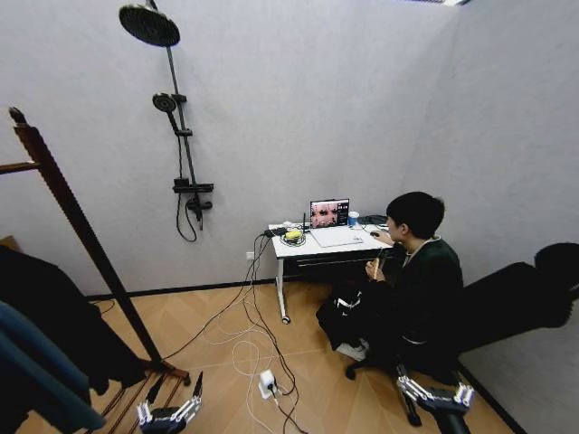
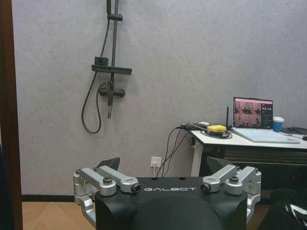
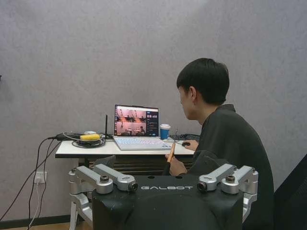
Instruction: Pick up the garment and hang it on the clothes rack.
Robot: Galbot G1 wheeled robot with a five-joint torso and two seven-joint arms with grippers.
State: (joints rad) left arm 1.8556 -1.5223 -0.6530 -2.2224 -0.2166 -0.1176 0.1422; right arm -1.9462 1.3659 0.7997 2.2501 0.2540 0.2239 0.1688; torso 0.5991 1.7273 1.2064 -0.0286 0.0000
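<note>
Meanwhile, left gripper (image 1: 172, 398) held low, fingers spread and empty, beside tall reddish-brown wooden clothes rack (image 1: 77, 221); long black garment (image 1: 54, 316) hung left of it. Right gripper (image 1: 436, 396) likewise spread, empty.

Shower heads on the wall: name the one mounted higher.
The large round overhead shower head, topping the rail; the smaller handheld shower head clips on lower down.

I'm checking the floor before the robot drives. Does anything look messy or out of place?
Yes: loose white and black cables sprawl from the small white desk across the wooden floor to a white power strip, lying between the left gripper and right gripper.
</note>
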